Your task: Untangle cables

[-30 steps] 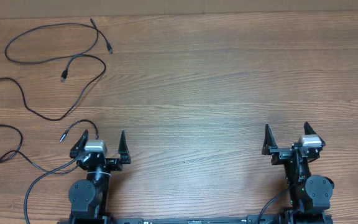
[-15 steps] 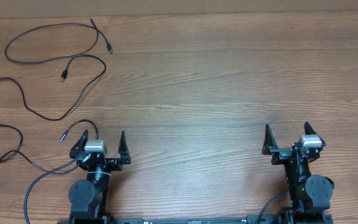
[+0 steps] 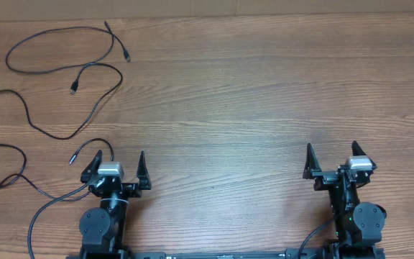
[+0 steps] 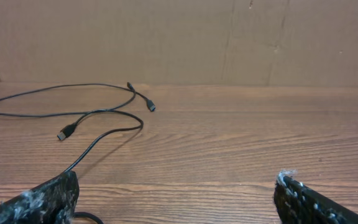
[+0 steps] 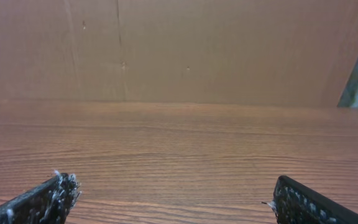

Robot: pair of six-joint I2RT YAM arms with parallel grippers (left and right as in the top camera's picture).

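On the left part of the worktop [image 3: 250, 93], the cables [image 3: 65, 137] lie as separate loose strands, not in a knot. Most of them rest ahead of the left fingers [image 3: 141, 164] and further out to the left. One strand curves just beside the outer left finger; I cannot tell if it touches. The left fingers are spread wide with nothing between them. The right fingers [image 3: 309, 162] are also spread wide and empty, well apart from every cable.
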